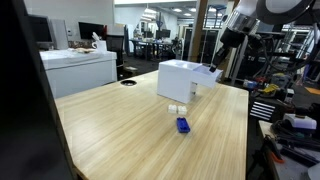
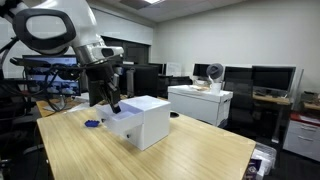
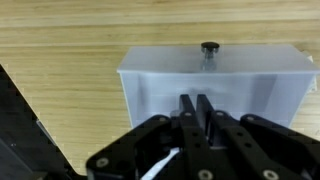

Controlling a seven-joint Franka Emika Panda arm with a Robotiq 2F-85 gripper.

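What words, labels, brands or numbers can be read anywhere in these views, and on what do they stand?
No text can be read in any view.
The white box has plain sides and no label in all three views.
The small blue object on the table shows no visible mark.
The gripper has no legible marking in the wrist view.
The monitors in the background are too small and blurred to read.

Ext. cams opposite; wrist above box [image 3: 250, 85]
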